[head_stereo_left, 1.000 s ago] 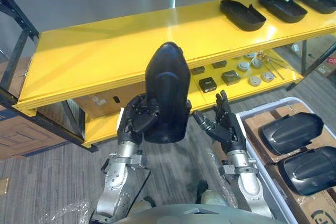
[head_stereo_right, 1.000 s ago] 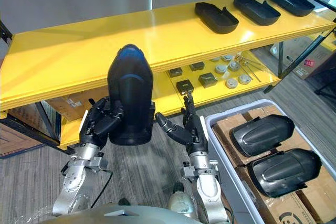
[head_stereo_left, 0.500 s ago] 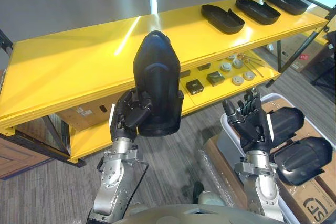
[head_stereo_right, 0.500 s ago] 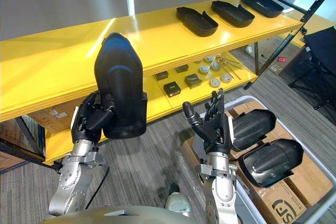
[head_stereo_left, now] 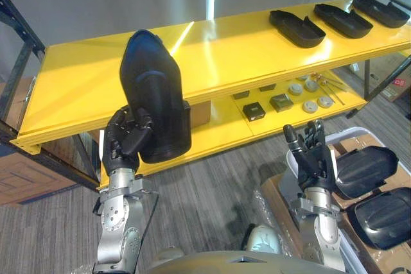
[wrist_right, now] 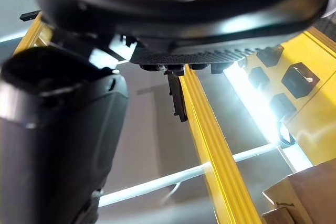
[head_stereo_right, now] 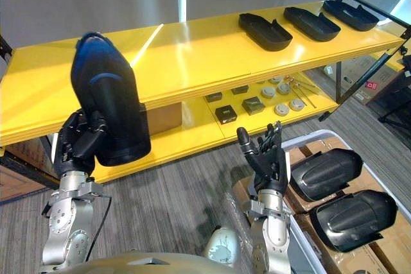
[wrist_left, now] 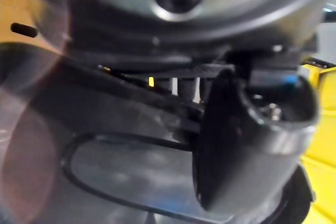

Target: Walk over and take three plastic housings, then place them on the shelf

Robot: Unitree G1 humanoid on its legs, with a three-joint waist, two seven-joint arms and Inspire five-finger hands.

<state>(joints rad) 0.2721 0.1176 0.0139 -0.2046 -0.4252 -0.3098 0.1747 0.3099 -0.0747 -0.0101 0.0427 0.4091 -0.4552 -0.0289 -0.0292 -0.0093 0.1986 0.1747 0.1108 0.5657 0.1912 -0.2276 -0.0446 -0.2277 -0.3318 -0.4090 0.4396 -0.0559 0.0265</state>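
Gripping a glossy black plastic housing upright in the curled fingers of the left hand, raised before the yellow metal shelf. Holding the right hand up, fingers straight and spread, empty, beside a pale plastic bin of black housings.

The housing is smooth black plastic with a soft sheen, not mirror-shiny; the shelf top is glossy yellow and throws the light right back; the floor looks like rough grey carpet, totally matt; the cardboard box is plain matt brown
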